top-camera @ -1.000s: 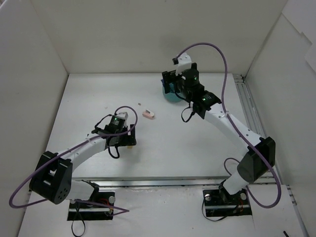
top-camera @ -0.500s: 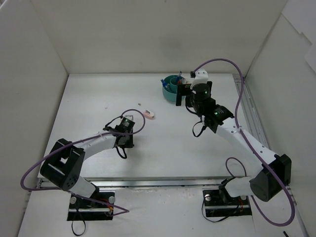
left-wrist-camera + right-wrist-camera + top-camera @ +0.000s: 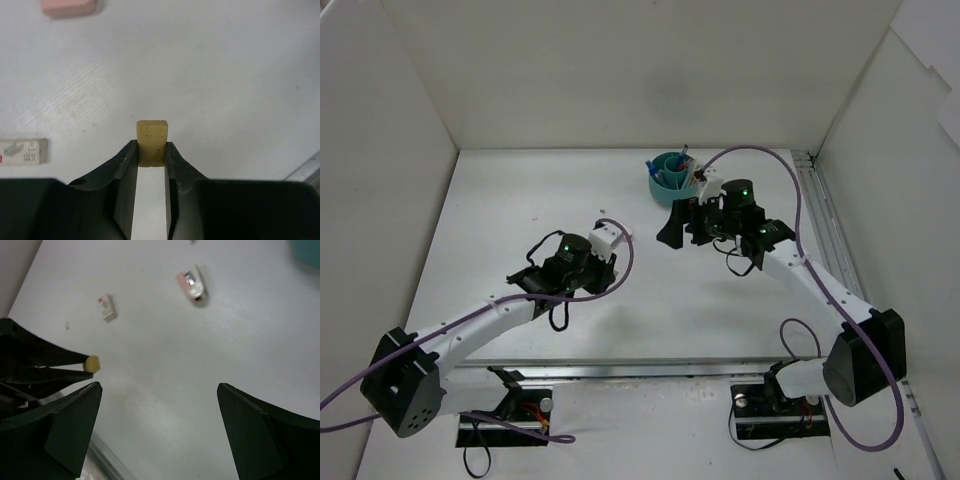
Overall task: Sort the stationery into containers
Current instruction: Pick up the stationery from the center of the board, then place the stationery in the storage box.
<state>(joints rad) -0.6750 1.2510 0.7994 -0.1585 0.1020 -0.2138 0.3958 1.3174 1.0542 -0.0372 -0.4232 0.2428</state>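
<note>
My left gripper (image 3: 151,146) is shut on a small tan eraser (image 3: 152,141) and holds it above the white table; the right wrist view also shows this tan eraser (image 3: 92,363) pinched at the left fingertips. A pink eraser (image 3: 69,7) lies ahead of it and a white eraser (image 3: 22,151) to its left. My right gripper (image 3: 159,386) hangs wide open with nothing in it, facing the left gripper over the table's middle. The teal cup (image 3: 672,176) stands at the back, behind the right gripper (image 3: 685,230), with pens sticking up from it.
White walls enclose the table on three sides. A metal rail (image 3: 820,215) runs along the right edge and another along the front (image 3: 650,368). From the right wrist, the pink eraser (image 3: 190,284) and the white eraser (image 3: 107,307) lie beyond both grippers.
The left gripper closed on the tan eraser, lifted it and carried it right towards the table's middle. The right arm drew back from the cup towards the front, still open.
</note>
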